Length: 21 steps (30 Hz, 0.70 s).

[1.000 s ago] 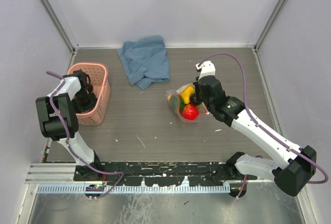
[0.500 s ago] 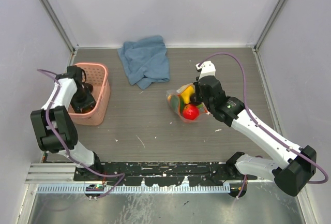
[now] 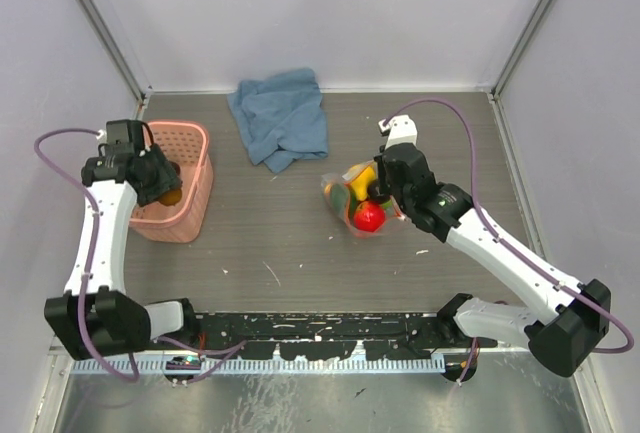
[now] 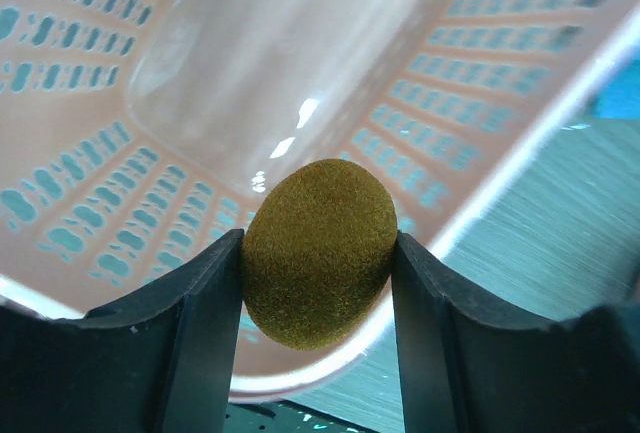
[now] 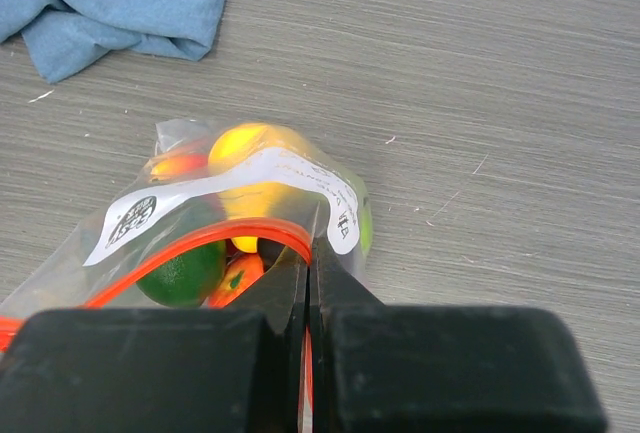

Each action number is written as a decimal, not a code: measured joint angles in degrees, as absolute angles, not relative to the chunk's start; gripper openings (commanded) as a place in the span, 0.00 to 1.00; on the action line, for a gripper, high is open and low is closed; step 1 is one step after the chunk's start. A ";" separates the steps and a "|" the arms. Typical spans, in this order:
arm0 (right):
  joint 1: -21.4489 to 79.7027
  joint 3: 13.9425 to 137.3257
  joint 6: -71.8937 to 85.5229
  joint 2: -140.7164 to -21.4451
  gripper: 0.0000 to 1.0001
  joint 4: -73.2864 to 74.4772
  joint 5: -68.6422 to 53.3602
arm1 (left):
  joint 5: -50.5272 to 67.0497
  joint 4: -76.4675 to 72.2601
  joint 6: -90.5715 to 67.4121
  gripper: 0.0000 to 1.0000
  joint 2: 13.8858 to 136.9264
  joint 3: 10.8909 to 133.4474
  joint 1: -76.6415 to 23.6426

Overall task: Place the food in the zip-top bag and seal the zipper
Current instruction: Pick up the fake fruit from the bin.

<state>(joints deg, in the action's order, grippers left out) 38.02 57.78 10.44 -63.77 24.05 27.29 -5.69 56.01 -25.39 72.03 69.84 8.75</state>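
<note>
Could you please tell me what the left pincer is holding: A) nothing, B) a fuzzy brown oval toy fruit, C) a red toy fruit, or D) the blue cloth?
B: the left pincer grips the fuzzy brown oval toy fruit on both sides, over the pink lattice plastic basket.

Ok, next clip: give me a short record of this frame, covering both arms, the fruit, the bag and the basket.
left gripper: shut on brown fruit, held over the pink basket
right gripper: shut on the zipper of the zip-top bag
bag contents: yellow fruit, green fruit, red fruit
zipper state: cannot tell whether sealed
blue cloth: crumpled at the far side, apart from both arms
</note>
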 measured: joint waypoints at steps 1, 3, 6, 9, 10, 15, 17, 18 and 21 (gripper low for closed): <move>38.02 58.13 10.46 -64.03 0.01 24.21 27.31 | -5.19 55.99 -25.82 0.42 70.67 70.35 7.79; 38.02 59.00 10.46 -64.60 0.01 24.71 27.35 | -4.43 55.86 -26.30 0.42 68.77 71.59 5.28; 38.02 60.01 10.48 -65.14 0.01 25.39 27.35 | -3.14 55.29 -26.72 0.43 66.87 72.97 1.58; 38.02 61.36 10.63 -65.78 0.01 25.91 27.33 | -1.65 54.54 -27.70 0.43 65.06 73.95 -1.58; 38.02 61.89 10.70 -66.11 0.01 26.00 27.33 | -1.41 54.15 -27.86 0.43 64.34 74.08 -2.52; 38.02 64.75 11.16 -68.71 0.01 26.79 26.20 | -0.32 49.12 -28.80 0.44 59.83 72.88 -7.57; 38.02 65.23 11.33 -69.47 0.01 26.89 25.54 | 0.40 45.67 -29.12 0.44 57.80 70.85 -10.13; 38.02 65.39 11.42 -69.76 0.01 26.98 25.26 | 0.80 44.03 -29.19 0.44 57.12 69.69 -11.33; 38.02 66.08 11.57 -70.57 0.01 27.38 24.67 | 1.74 37.43 -29.74 0.44 55.90 64.47 -15.99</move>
